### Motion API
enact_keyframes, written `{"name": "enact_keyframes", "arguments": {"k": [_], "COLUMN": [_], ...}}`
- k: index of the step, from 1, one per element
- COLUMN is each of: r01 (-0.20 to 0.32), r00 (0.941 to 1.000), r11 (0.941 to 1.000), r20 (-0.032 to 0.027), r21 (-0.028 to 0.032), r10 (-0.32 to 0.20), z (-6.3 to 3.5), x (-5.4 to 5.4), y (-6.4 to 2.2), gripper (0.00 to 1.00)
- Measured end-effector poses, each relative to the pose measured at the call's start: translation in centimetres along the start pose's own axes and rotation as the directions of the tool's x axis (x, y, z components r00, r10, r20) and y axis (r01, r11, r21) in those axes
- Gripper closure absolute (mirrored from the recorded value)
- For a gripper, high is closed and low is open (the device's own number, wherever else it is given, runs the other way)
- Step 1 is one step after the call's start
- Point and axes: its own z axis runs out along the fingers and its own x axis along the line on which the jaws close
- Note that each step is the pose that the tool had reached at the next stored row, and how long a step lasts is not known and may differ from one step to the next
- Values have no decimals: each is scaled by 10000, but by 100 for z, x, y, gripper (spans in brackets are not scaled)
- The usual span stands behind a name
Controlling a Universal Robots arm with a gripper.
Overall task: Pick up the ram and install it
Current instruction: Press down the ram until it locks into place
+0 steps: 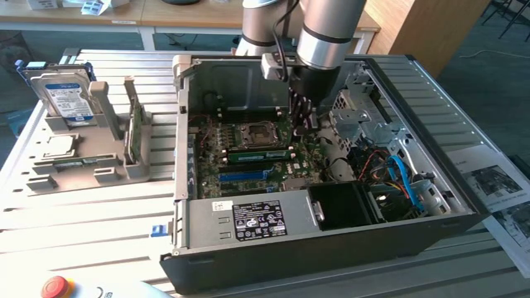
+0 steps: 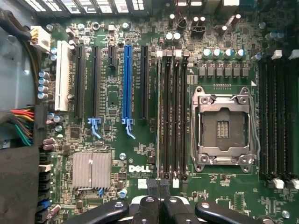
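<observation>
Our gripper (image 2: 159, 189), fingers closed, presses the ram (image 1: 258, 156) below it into a motherboard (image 2: 117, 154) slot: we judge installation underway; next needs release once seated.

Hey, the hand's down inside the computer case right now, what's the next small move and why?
Probably push the ram down into its slot with the closed hand. It is shut with nothing in it, low over the motherboard's memory slots, with case walls around it, while a green stick that looks like the ram stands in one of those slots.
</observation>
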Motion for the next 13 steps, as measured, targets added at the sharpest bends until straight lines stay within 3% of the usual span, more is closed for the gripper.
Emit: {"name": "enact_keyframes", "arguments": {"k": [6,13], "r01": [0,0], "r00": [10000,10000], "r11": [10000,10000], "r20": [-1,3], "r21": [0,1], "r10": [0,0], "z": [91,113], "x": [-5,-7], "y": [-4,-5], "gripper": [90,90]}}
